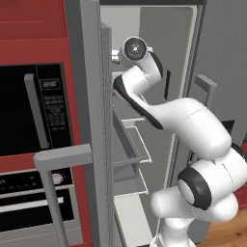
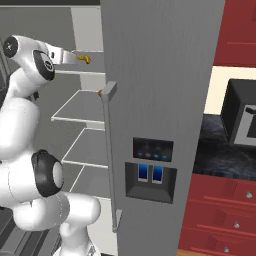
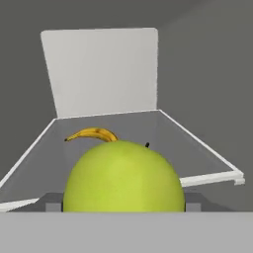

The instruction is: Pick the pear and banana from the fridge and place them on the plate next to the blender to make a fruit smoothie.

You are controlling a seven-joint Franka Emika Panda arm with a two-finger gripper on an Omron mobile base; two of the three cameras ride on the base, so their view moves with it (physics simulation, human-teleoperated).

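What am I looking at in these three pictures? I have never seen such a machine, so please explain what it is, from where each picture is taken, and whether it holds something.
The white jointed thing is a robot arm with a two-finger gripper, reaching into an open grey fridge. Two pictures come from cameras behind the arm, one on its left, where a black oven is beside the fridge, and one on its right. The third comes from a camera on the hand. There, a yellow-green pear sits very close, between the fingertips. A banana lies behind it on the white-edged shelf. Whether the fingers already squeeze the pear, I cannot tell.
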